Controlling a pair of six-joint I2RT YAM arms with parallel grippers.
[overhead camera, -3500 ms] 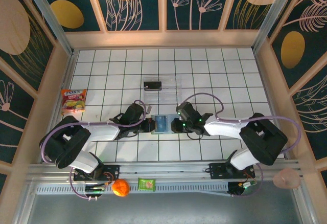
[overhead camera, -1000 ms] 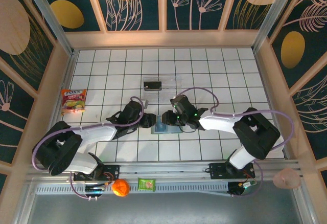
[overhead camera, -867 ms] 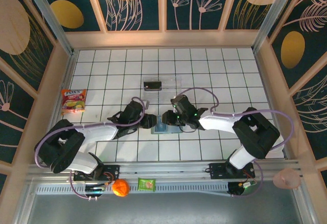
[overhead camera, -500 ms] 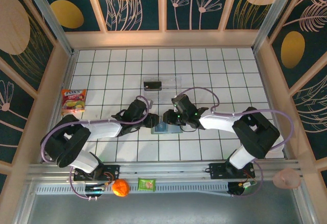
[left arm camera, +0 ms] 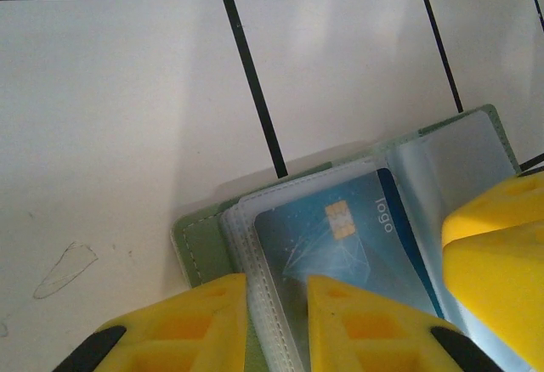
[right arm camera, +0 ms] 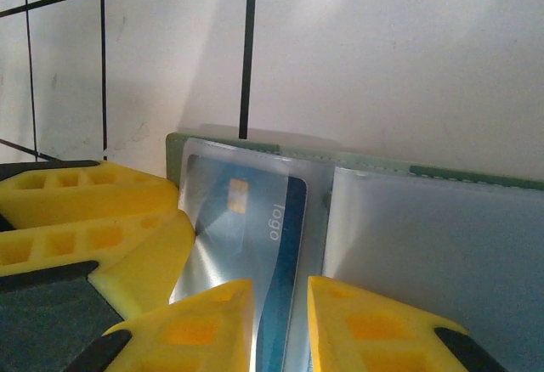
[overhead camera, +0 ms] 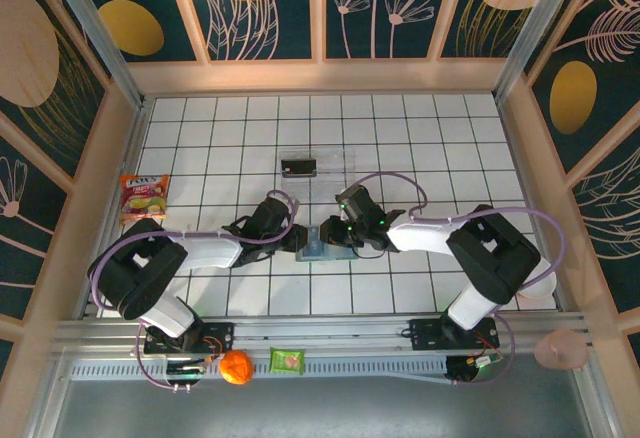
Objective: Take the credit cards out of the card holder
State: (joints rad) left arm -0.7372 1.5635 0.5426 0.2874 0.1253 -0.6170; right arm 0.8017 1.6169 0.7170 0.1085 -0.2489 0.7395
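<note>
The blue credit card [left arm camera: 340, 245] lies in the card holder [left arm camera: 191, 240]. Its long axis runs across the line between your left end effector [left arm camera: 276, 300] and right end effector [right arm camera: 279, 304]. Both stand barely parted over it, and you cannot tell whether either grips.

card holder [overhead camera: 322, 245] on table [overhead camera: 450, 158], credit card [left arm camera: 348, 245] in its left half, tray [overhead camera: 318, 169] behind, snack packet [overhead camera: 143, 196] far left

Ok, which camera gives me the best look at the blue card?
Left wrist: the blue card lies face up, chip and print legible. Right wrist shows it too, partly washed by glare. Top external gives a tiny bluish patch.
</note>
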